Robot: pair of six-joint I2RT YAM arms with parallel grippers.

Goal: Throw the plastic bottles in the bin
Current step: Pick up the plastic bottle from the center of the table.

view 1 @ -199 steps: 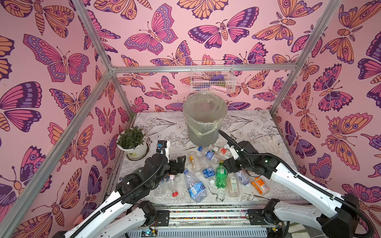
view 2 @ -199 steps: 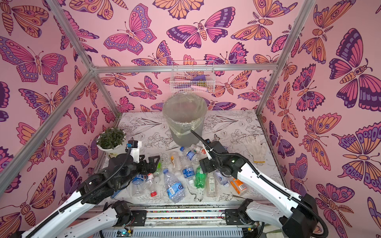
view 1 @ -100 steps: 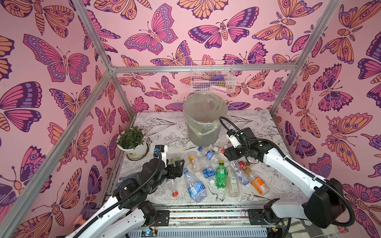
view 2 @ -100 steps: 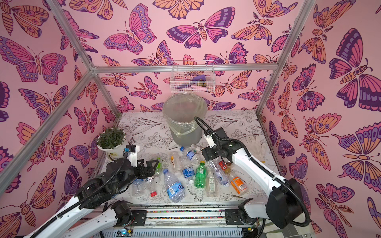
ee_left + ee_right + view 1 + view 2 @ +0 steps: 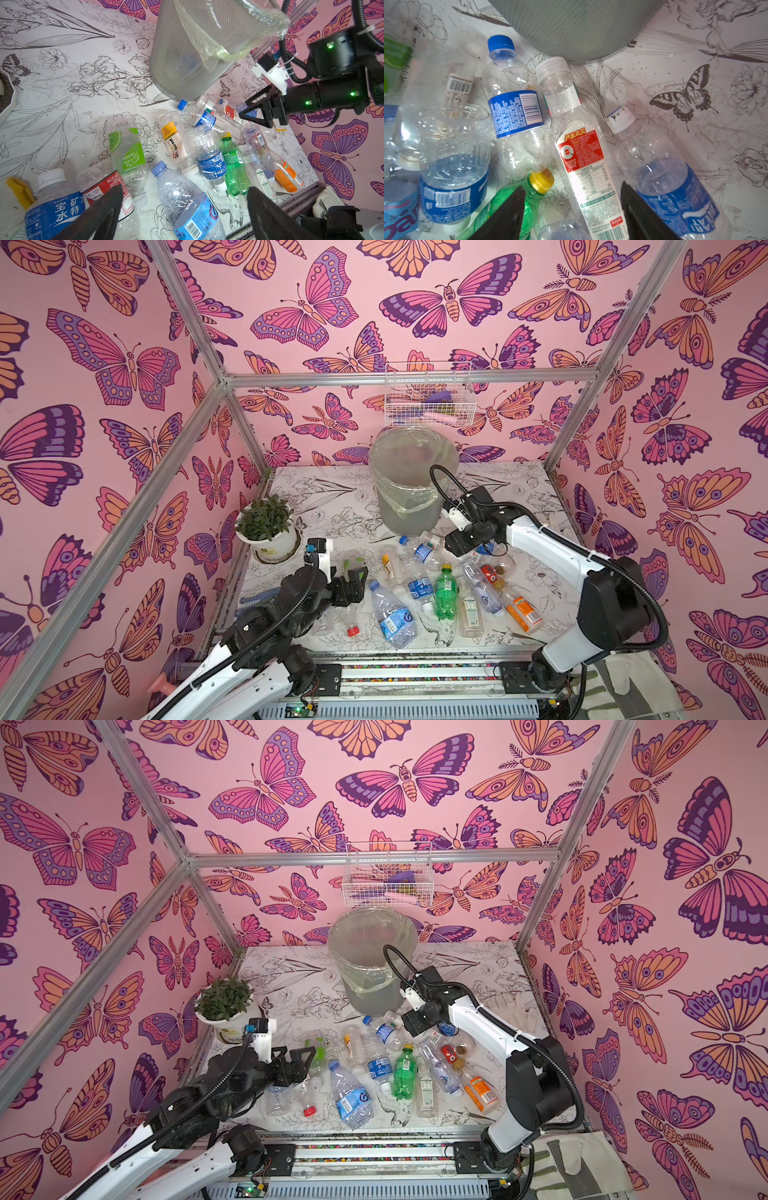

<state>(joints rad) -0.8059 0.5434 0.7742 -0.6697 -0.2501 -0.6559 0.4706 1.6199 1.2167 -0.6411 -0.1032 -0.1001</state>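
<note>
the bin [image 5: 409, 506] stands upright at the back of the tabletop [image 5: 324, 497], in the middle of both top views, with a thin bag folded over its rim. the plastic bottles [image 5: 419, 585] lie on their sides in a loose heap just in front of it, across the lower middle of the frame. a green bottle [image 5: 444, 593] with a yellow cap lies near the centre of the heap, and an orange-labelled bottle [image 5: 521, 612] at its lower right edge.

the right claw [image 5: 455, 543] hangs low over the far end of the heap, near the foot of the bin. its jaws are spread to either side of a red-labelled bottle [image 5: 581, 158]. in the right wrist view one finger [image 5: 633, 207] sits close by the bottle and the other stands clear, so nothing is pinched.

the left claw [image 5: 353, 578] is spread wide and holds nothing. it hovers at the left side of the heap, above a big clear bottle [image 5: 193, 207] with a light blue label.

a potted plant [image 5: 266, 526] sits at the left edge of the tabletop, and a wire basket [image 5: 428, 406] hangs on the wall above the bin.
</note>
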